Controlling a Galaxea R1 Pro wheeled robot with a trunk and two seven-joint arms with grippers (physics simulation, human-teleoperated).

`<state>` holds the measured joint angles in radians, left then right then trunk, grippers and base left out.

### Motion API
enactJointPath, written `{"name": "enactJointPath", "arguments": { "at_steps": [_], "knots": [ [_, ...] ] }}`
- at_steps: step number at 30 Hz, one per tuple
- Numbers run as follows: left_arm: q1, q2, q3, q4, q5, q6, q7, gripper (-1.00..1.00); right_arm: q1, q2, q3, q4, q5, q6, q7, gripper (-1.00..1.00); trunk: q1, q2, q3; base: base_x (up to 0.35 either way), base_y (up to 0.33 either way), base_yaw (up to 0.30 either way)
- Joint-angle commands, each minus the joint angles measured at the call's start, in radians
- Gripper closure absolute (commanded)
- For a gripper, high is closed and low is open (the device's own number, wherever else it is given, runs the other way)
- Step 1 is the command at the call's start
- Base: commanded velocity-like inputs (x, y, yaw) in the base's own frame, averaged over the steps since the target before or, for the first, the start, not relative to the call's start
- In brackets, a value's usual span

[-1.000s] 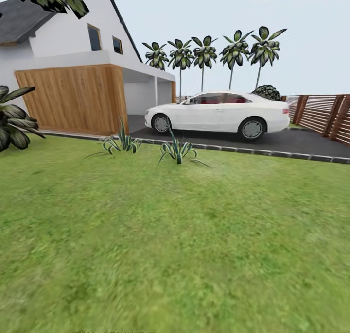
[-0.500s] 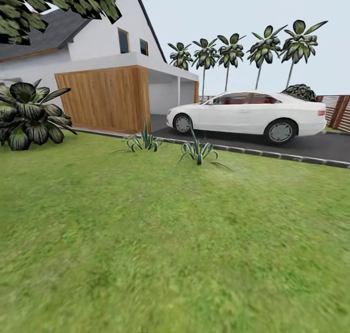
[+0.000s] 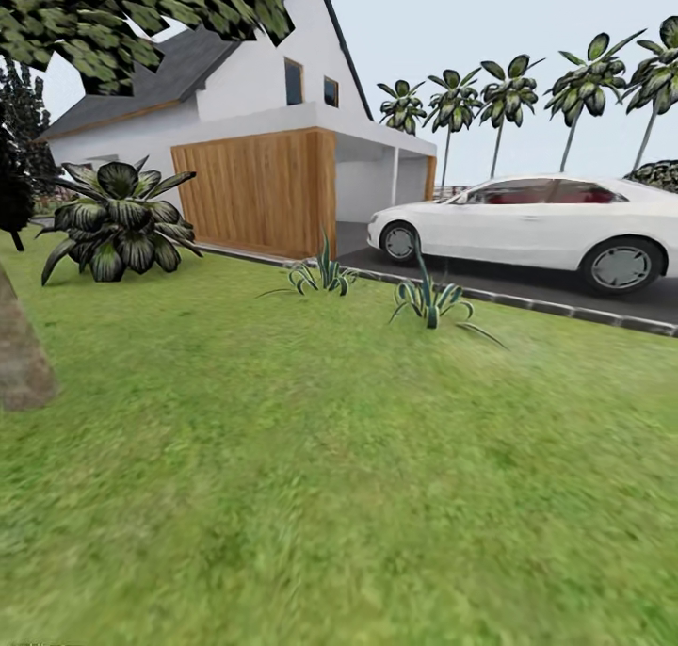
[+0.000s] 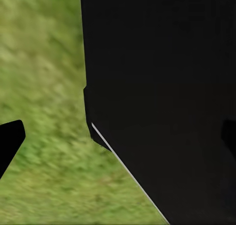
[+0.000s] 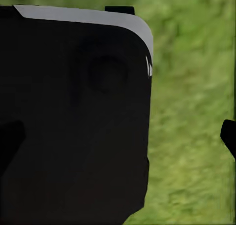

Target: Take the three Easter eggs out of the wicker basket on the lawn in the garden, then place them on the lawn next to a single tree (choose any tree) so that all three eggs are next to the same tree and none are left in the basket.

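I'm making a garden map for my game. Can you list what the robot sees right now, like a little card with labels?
ground: green lawn
tree: grey-brown trunk at the left edge, dark leaves overhead
spiky plants: two agaves near the kerb
bushy plant: big-leafed, by the house
house: white, with a wooden garage door
car: white, on the driveway
palms: a row behind the car
basket and eggs: none in sight

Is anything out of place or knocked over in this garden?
Nothing stands out. The lawn is tidy, the white car sits squarely on the driveway, and the two spiky plants stand upright at the grass edge. A tree trunk rises at the left.
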<state>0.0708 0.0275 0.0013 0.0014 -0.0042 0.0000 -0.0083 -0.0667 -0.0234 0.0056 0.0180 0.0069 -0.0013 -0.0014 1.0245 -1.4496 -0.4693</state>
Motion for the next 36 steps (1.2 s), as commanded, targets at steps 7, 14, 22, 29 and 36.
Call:
{"name": "enactJointPath", "arguments": {
  "at_steps": [7,14,22,29,36],
  "knots": [
    [0.0,0.0,0.0,0.0,0.0,0.0,-0.001,-1.0,-0.001,0.0,0.001,0.002,0.001,0.0,0.0,-1.0,0.001,0.0,-0.001,0.291,0.0,0.299],
    [0.0,0.0,0.001,0.0,0.0,0.0,-0.001,-1.0,-0.001,0.0,0.001,0.002,0.001,0.0,0.0,-1.0,0.001,0.0,-0.001,0.056,0.017,0.299],
    [0.0,0.001,0.001,0.004,0.0,0.002,-0.048,-1.0,-0.002,-0.002,0.003,0.002,0.001,-0.002,0.002,-1.0,0.001,0.0,-0.001,-0.198,0.236,0.21],
    [0.0,0.002,0.001,0.003,0.0,0.003,-0.065,-1.0,-0.001,-0.001,0.004,0.002,0.001,-0.002,0.002,-1.0,0.001,0.0,-0.001,-0.164,0.24,0.139],
    [0.0,0.002,0.002,0.002,0.0,0.002,-0.065,-1.0,-0.001,0.0,0.004,0.002,0.001,-0.002,0.0,-1.0,0.001,0.0,-0.001,-0.015,0.028,0.289]
  ]
}}
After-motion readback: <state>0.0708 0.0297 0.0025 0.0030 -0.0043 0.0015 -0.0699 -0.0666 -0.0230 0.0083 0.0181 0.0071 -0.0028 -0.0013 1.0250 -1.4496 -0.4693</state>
